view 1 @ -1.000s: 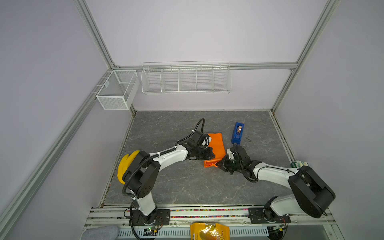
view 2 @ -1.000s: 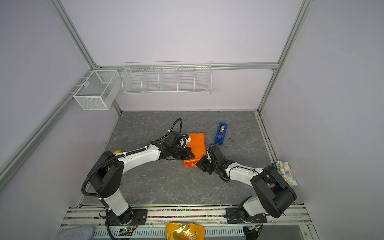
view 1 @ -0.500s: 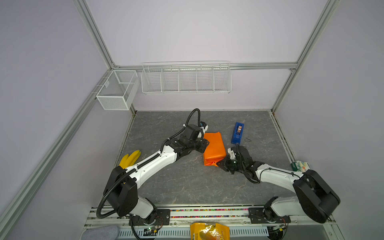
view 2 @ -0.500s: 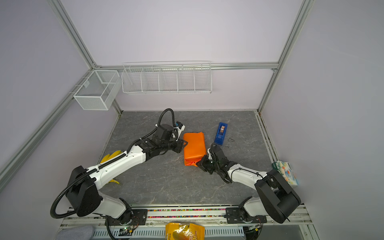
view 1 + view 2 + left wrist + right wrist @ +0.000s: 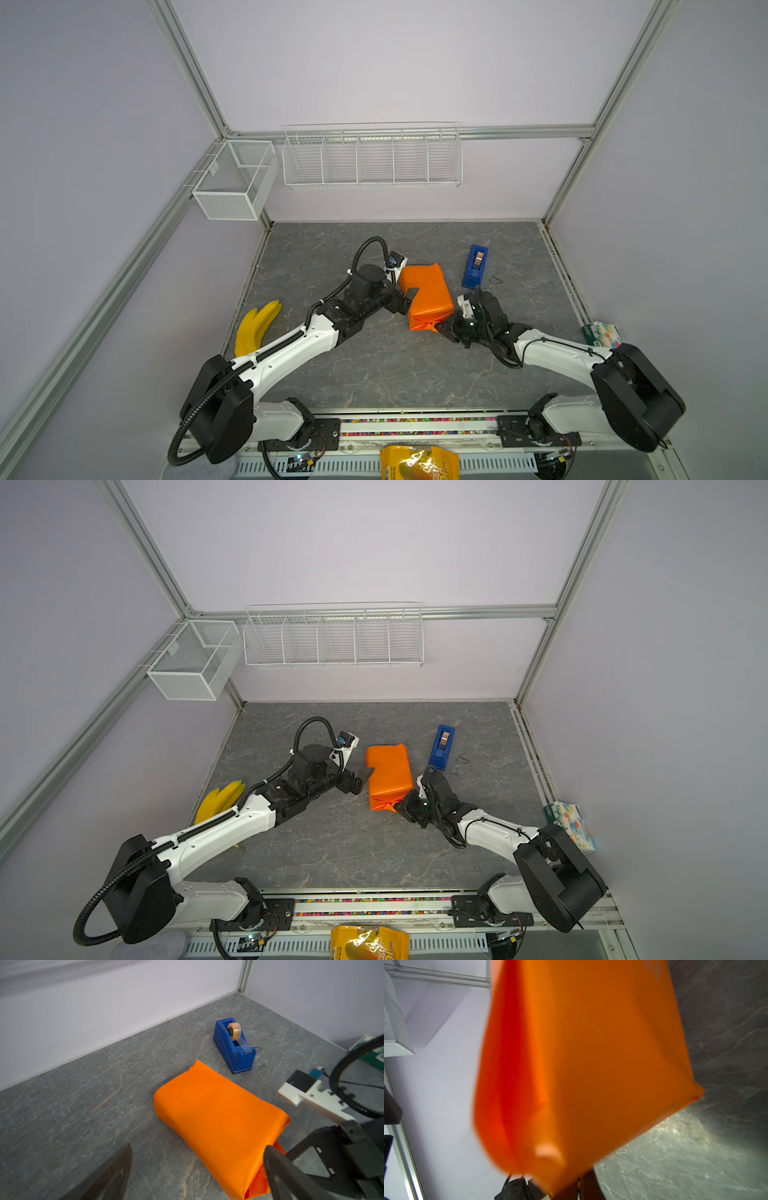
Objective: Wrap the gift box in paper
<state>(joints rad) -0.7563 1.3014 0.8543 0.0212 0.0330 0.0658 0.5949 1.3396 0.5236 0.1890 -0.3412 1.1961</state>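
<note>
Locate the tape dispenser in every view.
Top view: dispenser right of the paper, slightly farther back.
Top view: dispenser right of the paper, slightly farther back.
Left wrist: dispenser just beyond the paper.
Right wrist: not in view; the paper fills the frame.
Shared landmark: the paper.

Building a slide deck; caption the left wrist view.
Open left gripper facing an orange paper parcel on the grey table, blue tape dispenser beyond.

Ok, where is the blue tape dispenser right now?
In a top view the blue tape dispenser stands on the grey table, right of centre toward the back wall, just right of the folded orange paper and beyond the right gripper.
</note>
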